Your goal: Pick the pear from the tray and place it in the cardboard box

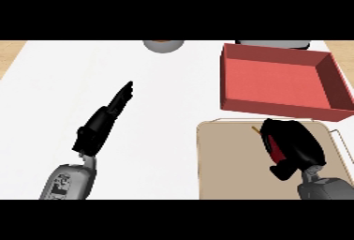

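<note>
The right hand point(294, 143) curls over the pear point(272, 140) on the tray point(221, 159). Lift it straight up, then move to the red box point(276, 82). The left hand point(110, 115) rests flat and straight.

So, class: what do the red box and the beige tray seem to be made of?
Red box: probably cardboard; thin flat walls, matte, no gloss. Beige tray: possibly plastic or wood; smooth, even matte surface with rounded corners, which leaves it open.

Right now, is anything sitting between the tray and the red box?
No. In the head view only a narrow strip of bare white counter separates the tray from the red box. The right hand is over the tray.
</note>
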Controlling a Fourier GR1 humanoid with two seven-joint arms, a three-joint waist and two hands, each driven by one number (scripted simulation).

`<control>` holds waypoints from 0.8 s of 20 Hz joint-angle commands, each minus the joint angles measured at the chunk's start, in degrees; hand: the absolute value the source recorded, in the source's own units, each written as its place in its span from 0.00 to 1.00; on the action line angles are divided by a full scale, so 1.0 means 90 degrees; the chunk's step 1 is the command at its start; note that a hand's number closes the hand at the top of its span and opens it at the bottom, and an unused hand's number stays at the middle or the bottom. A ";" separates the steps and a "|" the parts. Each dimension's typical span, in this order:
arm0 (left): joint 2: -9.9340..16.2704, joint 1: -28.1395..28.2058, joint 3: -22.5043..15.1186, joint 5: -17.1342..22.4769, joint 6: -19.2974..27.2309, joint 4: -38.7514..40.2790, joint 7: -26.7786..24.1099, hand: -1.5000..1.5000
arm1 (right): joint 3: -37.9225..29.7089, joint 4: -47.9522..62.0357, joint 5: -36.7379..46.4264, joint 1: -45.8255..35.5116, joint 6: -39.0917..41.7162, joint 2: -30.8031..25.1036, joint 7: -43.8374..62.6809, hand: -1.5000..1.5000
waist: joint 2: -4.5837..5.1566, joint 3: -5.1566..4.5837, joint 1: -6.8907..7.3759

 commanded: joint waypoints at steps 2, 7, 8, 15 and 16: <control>0.0184 -0.0038 0.0165 0.0213 -0.0251 -0.0390 0.0336 0.50 | 0.0317 -0.0446 0.0604 -0.0038 -0.0598 0.0507 0.0573 1.00 | 0.0028 0.0077 0.0042; 0.0276 -0.0017 0.0330 0.0317 -0.0357 -0.0235 0.0122 0.50 | 0.0254 -0.2146 0.0682 0.0470 -0.0522 0.0185 0.0634 1.00 | 0.0020 0.0073 -0.0041; 0.0168 0.0157 0.0177 0.0048 -0.0108 -0.0317 0.0118 0.50 | 0.0394 -0.2841 0.0648 0.0646 -0.0170 0.0332 0.0963 1.00 | 0.0006 0.0071 -0.0063; 0.0073 0.0084 0.0112 0.0029 -0.0140 -0.0345 0.0259 0.50 | 0.0066 -0.4720 -0.0344 0.0428 0.1243 0.0451 0.1240 1.00 | 0.0018 0.0073 -0.0025; 0.0186 0.0356 0.0197 0.0096 -0.0234 -0.0280 -0.0135 0.50 | -0.0392 -0.5145 -0.0721 0.0276 0.1643 0.0363 0.1383 1.00 | 0.0014 0.0070 -0.0031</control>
